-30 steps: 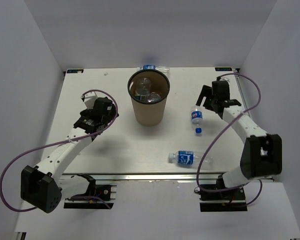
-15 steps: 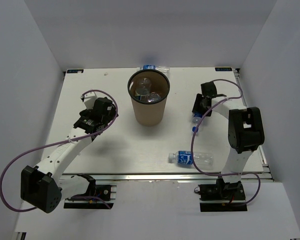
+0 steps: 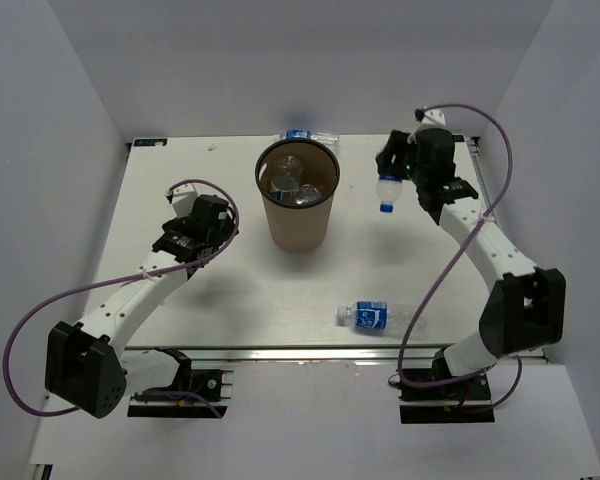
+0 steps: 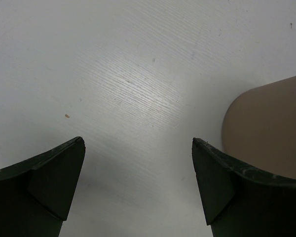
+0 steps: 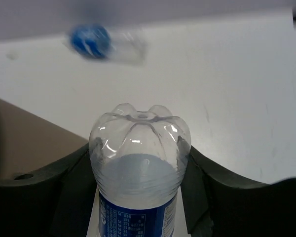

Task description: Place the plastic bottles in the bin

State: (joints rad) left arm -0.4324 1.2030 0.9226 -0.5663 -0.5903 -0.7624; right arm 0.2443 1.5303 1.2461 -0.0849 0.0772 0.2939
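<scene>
One bottle point(image 3: 387, 187) gripped cap-down in my right pincer point(image 5: 140, 182), held above the table point(image 3: 230, 300) for carrying to the bin point(image 3: 298, 228); left pincer point(image 4: 138, 182) gapes empty near it.

Right hand point(image 3: 392, 172) grips, raised high; left hand point(image 3: 177, 240) hangs low, spread wide.

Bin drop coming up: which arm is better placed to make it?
Right. The right gripper is shut on a bottle, held above the table just right of the bin. The left gripper is open and empty on the bin's other side.
</scene>
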